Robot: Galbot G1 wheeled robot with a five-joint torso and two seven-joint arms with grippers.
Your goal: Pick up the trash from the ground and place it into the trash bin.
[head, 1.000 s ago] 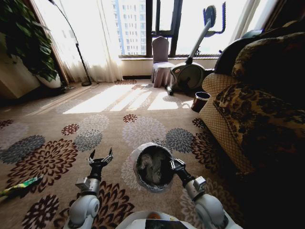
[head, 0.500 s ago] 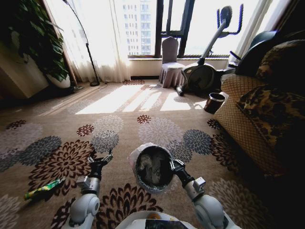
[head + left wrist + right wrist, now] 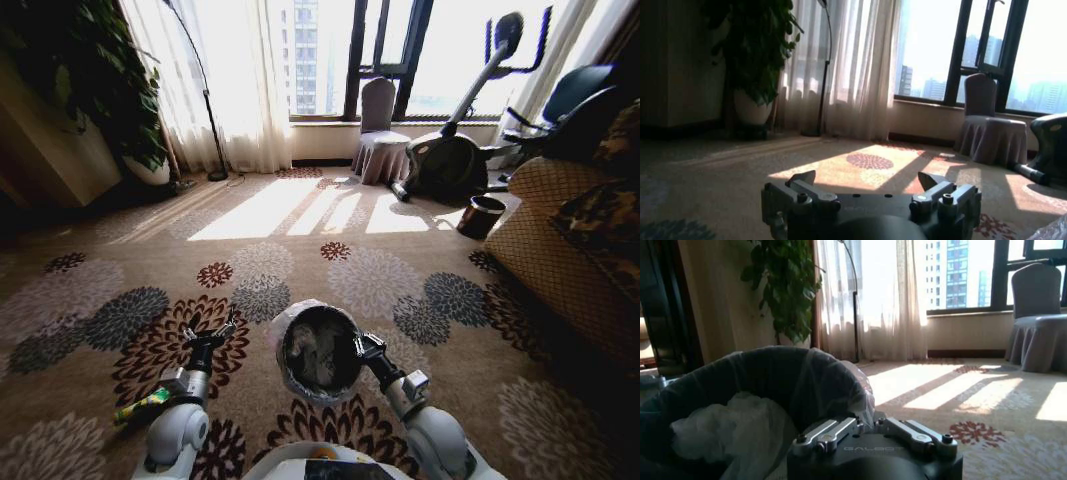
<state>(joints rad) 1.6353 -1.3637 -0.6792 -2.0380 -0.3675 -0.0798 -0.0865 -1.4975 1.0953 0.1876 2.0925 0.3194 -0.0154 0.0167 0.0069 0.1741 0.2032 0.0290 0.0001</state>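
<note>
Black bin (image 3: 320,352), rim pinched by right gripper (image 3: 368,350); left gripper (image 3: 209,334) spread (empty). Advisable: approach green piece (image 3: 142,405) squarely.

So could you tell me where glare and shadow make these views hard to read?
Head view: the windows are blown out, sun patches glare on the carpet, and the sofa side sinks into shadow. Left wrist view: the left gripper is a backlit silhouette. Right wrist view: the trash bin interior is dim against the bright curtain.
</note>
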